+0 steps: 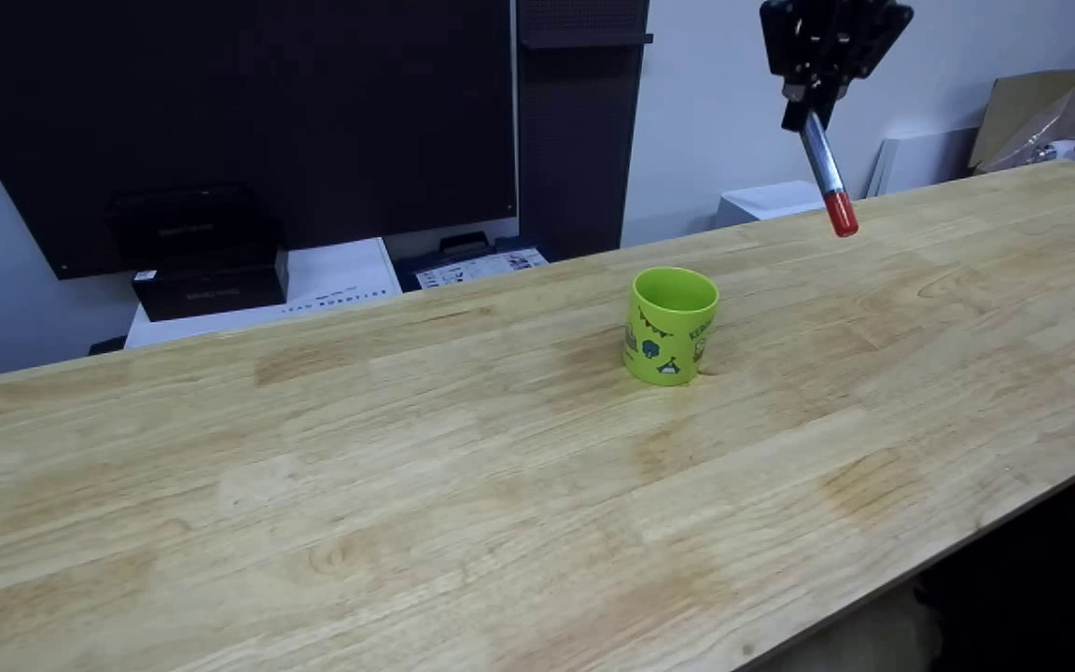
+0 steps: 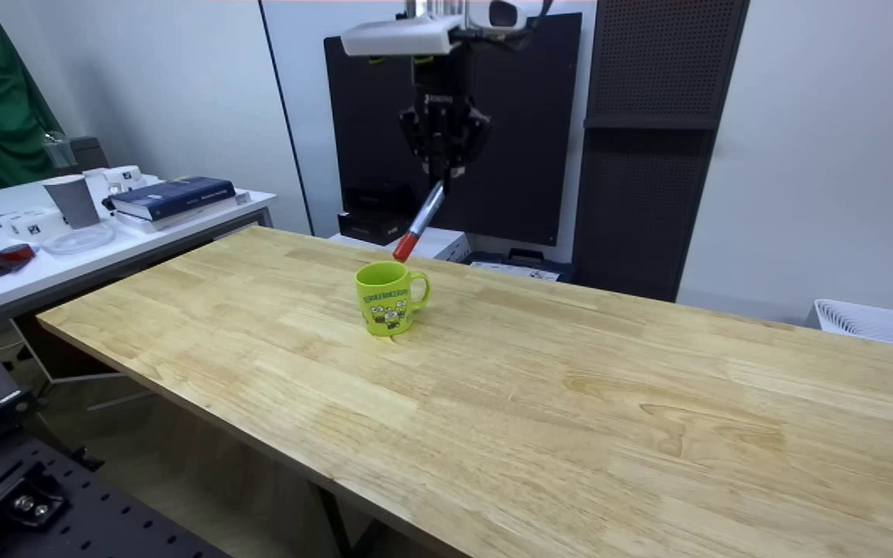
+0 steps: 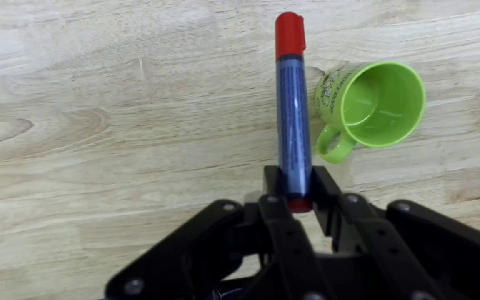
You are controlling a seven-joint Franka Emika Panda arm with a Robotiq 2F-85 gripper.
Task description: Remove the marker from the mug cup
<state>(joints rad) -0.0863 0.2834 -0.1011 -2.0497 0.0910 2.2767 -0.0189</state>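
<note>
The gripper (image 3: 296, 181) pinches the marker (image 3: 294, 116) between its two fingers (image 3: 272, 179), close to the barrel's uncapped end; the barrel projects from them, with the cap (image 3: 288, 35) farthest out. In both exterior views the marker hangs tilted, cap lowest, higher than the mug (image 1: 671, 327) and apart from it. In an exterior view (image 2: 406, 246) the cap appears just above the mug's rim; in the wrist view the marker appears to the left of the mug, whose handle (image 3: 336, 155) is on the side nearer the gripper.

The cap is red and smooth, with a clip along one side; the barrel is a slim, glossy, grey-blue cylinder bearing fine print, and red shows at its gripped end. The mug, lime green and glossy, is nearly cylindrical, with a looped handle; dark drawings and lettering decorate its wall, and its round mouth shows a smooth, shiny interior. It stands upright on the table (image 1: 407, 485), whose pale wooden top shows joined strips and streaked grain all around the mug. The gripper is black, built of jointed links. Beyond the mug, in both exterior views, rises a flat dark board (image 1: 314, 121); in an exterior view, books (image 2: 171, 198) lie stacked on a white desk (image 2: 47, 270) to the mug's left.
</note>
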